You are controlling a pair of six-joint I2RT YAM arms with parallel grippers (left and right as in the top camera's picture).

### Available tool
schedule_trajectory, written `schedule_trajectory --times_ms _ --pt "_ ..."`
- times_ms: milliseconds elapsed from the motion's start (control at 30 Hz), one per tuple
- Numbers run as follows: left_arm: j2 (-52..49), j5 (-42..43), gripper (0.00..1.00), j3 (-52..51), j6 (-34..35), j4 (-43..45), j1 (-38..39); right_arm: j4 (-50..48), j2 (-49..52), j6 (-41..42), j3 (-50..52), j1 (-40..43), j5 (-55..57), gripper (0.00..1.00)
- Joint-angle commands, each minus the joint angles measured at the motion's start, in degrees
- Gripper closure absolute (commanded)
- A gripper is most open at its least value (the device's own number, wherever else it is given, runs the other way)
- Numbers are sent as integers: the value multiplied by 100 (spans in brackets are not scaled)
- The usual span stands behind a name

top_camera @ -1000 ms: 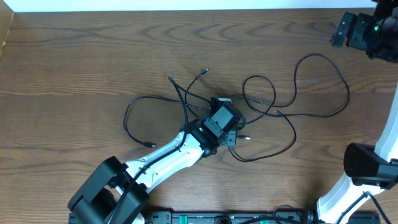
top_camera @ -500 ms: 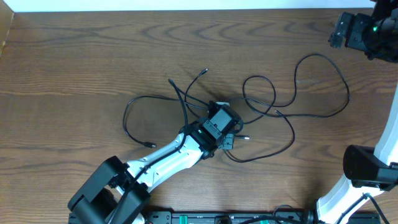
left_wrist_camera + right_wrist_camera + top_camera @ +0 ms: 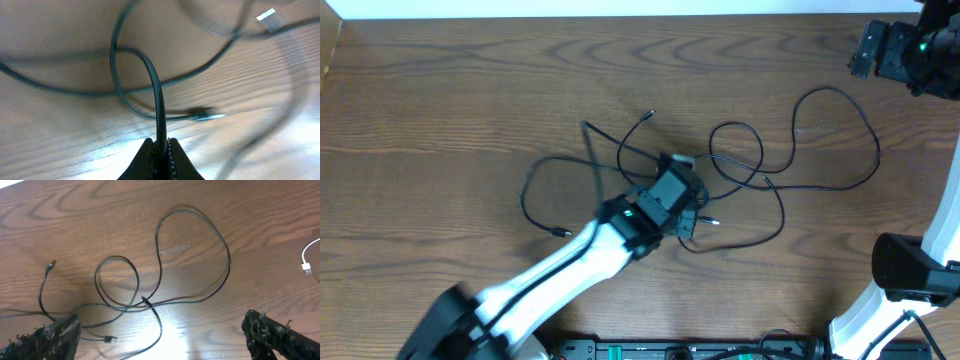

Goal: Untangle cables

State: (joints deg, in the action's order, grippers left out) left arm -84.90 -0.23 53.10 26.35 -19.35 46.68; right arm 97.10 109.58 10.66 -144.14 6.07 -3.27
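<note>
Between the left fingers (image 3: pixel 142 162), pinched shut over the desk (image 3: pixel 440 80), one black cable (image 3: pixel 159 105) runs straight ahead into the tangled cables (image 3: pixel 764 180), whose loops sprawl rightward toward the spread, empty, farther right fingers (image 3: pixel 55 332).

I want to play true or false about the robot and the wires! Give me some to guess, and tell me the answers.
1. The left gripper is pinching a black cable. True.
2. The right gripper is holding a cable too. False: its fingers are spread wide open with nothing between them, and it hangs above the cables.
3. The table is made of brown wood. True.
4. Every cable is white. False: nearly all are black. Only one white cable peeks in at the edge of the right wrist view.
</note>
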Motion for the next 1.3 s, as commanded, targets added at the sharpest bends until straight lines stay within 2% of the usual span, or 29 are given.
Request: schedule_trajectory --times_ms 0,200,333,533,667,800,900,1067,1267 --pt "1021 -94 93 741 -614 -297 2 20 -138 -114 -13 -48 -9 1" --pt "2315 -739 93 1526 -844 -876 2 20 -138 -111 -13 -48 -11 1" --pt "2981 -824 93 1908 -1034 -841 2 20 -138 -111 -13 -48 -11 1" --pt "3834 -778 93 2271 -1226 -310 2 20 -138 -114 -13 -48 -11 1" --pt "4293 -402 93 2273 -1438 243 2 20 -138 -155 -13 -48 -9 1" --pt "4575 -463 93 2273 -1888 387 2 20 -138 -155 -13 -48 -9 1" --pt "4614 -1482 93 2273 -1947 133 2 20 -138 -155 -13 -48 -7 1" --pt "4251 -3810 93 2273 -2251 -671 2 17 -138 -153 -13 -48 -9 1" --pt "3270 -4830 93 2273 -2957 -1005 2 20 -138 -153 -13 -48 -11 1"
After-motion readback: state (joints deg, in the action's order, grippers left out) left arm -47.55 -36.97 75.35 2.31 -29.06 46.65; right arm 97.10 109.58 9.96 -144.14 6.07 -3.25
